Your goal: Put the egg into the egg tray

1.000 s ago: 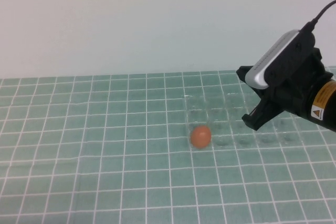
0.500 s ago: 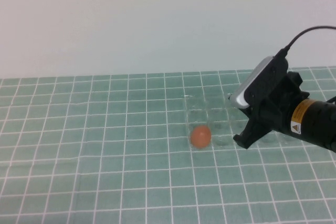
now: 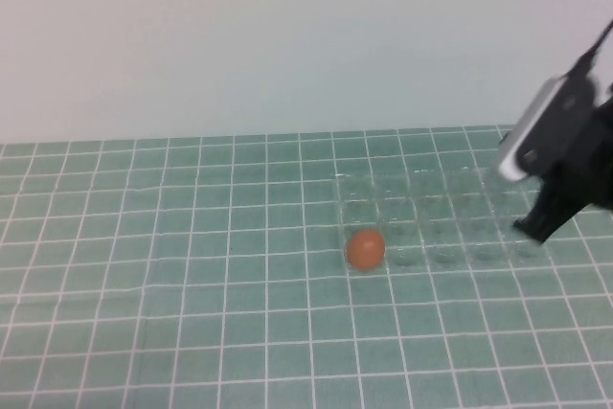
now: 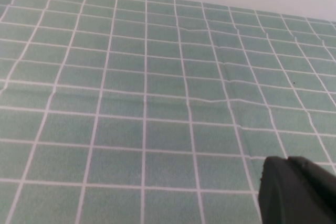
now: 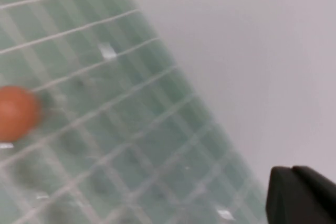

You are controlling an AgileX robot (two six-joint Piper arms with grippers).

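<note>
The orange-brown egg (image 3: 365,249) rests at the near left corner of the clear egg tray (image 3: 450,222), apparently in its corner cup. My right gripper (image 3: 533,228) hangs shut and empty over the tray's right end, well to the right of the egg. In the right wrist view the egg (image 5: 16,113) is far from the closed fingertips of the right gripper (image 5: 292,171), with the tray (image 5: 105,150) blurred below. The left gripper (image 4: 287,162) appears only in the left wrist view, shut and empty above bare tiles.
A green mat with a white grid (image 3: 172,284) covers the table. A plain pale wall (image 3: 287,35) rises behind it. The left arm is outside the high view.
The right arm dipped left toward the tray's middle half a second ago, then pulled back to the right edge. The egg has stayed in place.
</note>
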